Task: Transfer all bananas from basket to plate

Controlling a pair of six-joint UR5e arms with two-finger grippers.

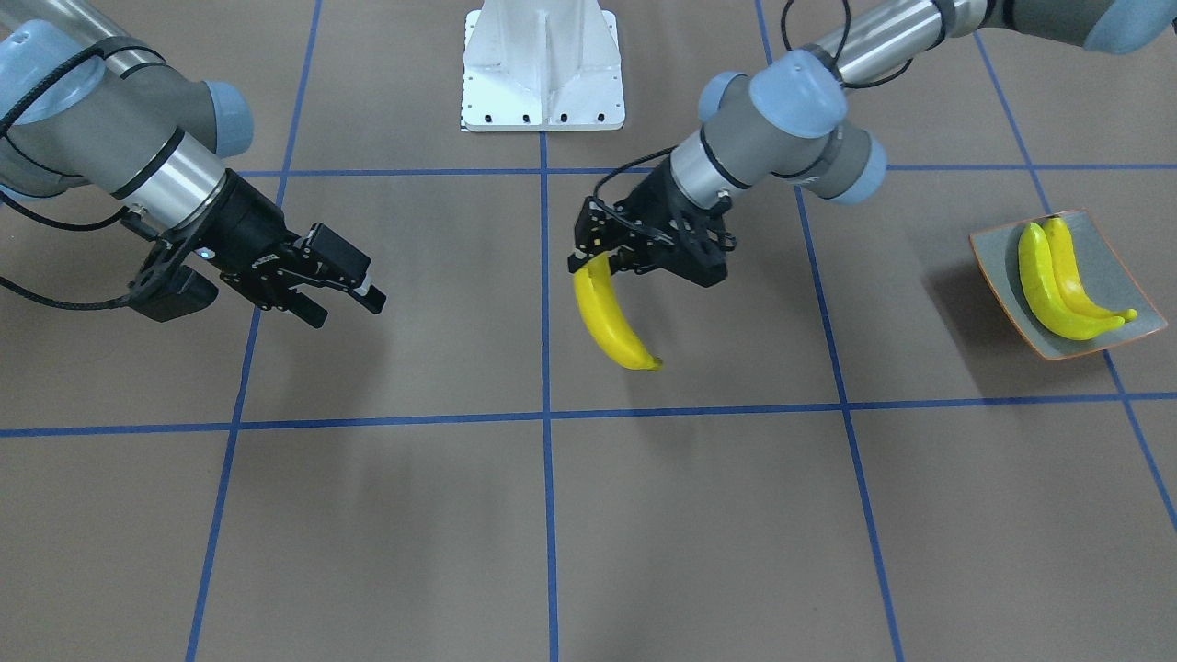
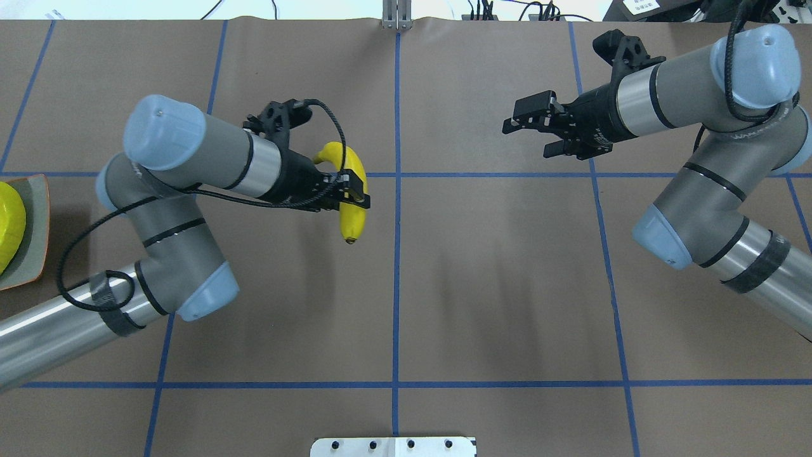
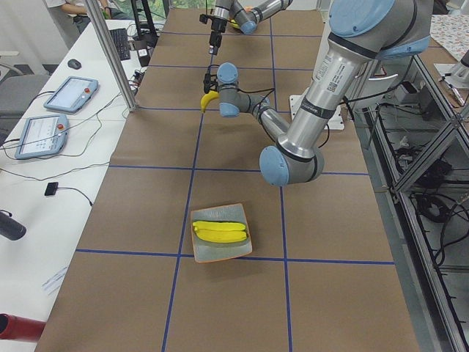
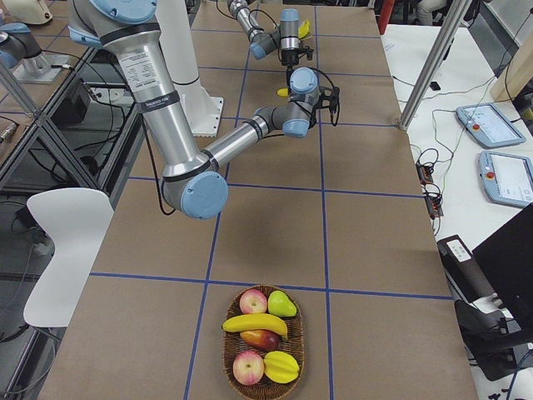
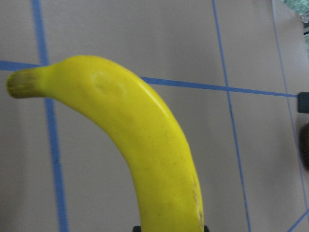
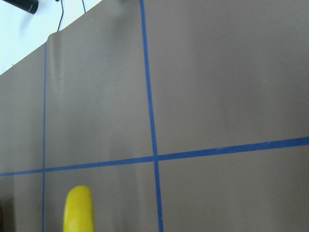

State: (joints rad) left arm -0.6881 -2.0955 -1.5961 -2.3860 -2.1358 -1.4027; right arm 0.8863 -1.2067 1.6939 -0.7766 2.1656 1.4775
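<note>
Two bananas point(image 1: 1041, 285) crowd the plate point(image 1: 998, 253); the left gripper point(image 1: 598, 260), clenching a third banana point(image 1: 609, 322) far from the plate, should lay it alongside them; the right gripper point(image 1: 345, 308) is splayed, empty.

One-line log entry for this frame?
left gripper: shut on banana, above table | right gripper: open, empty | plate: two bananas | basket: one banana

held banana point(image 1: 611, 322): top end hidden between the closed fingers of the left gripper point(image 1: 599, 262).
held banana, left wrist view: blurred, with the lower end cut off at 6 o'clock.
yellow banana end point(image 6: 78, 210): only a rounded tip at 7 o'clock, cut by the bottom edge.
plate point(image 2: 37, 254): cut off at 9 o'clock in the overhead view; only its right side shows.
plated bananas point(image 2: 9, 222): a yellow sliver there; the number cannot be told.
robot base point(image 2: 393, 447): cut off at 6 o'clock.
</note>
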